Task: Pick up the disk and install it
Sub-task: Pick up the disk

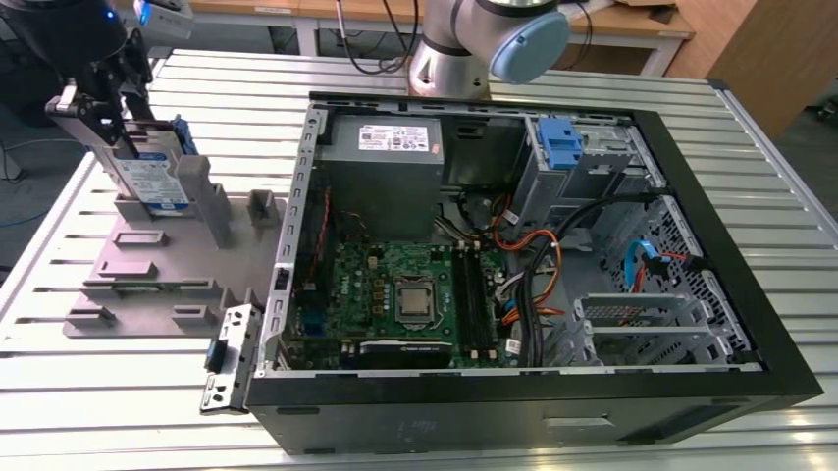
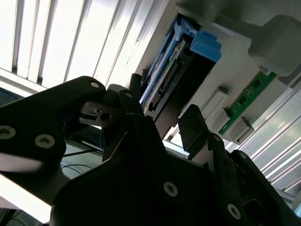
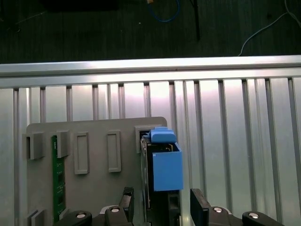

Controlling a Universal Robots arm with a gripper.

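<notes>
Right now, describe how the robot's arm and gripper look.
The arm is a silver-grey metal cylinder with a round pale-blue joint cap. The gripper is matte black and blocky, its plates studded with round silver screw heads, and it ends in two dark, flat fingers.

The arm's silver-grey joint (image 1: 449, 54) carries a round pale-blue cap (image 1: 531, 44) at its three o'clock side. The hand (image 2: 162, 112) is matte black and angular, its plates dotted with small silver screws (image 2: 170, 189).
</notes>
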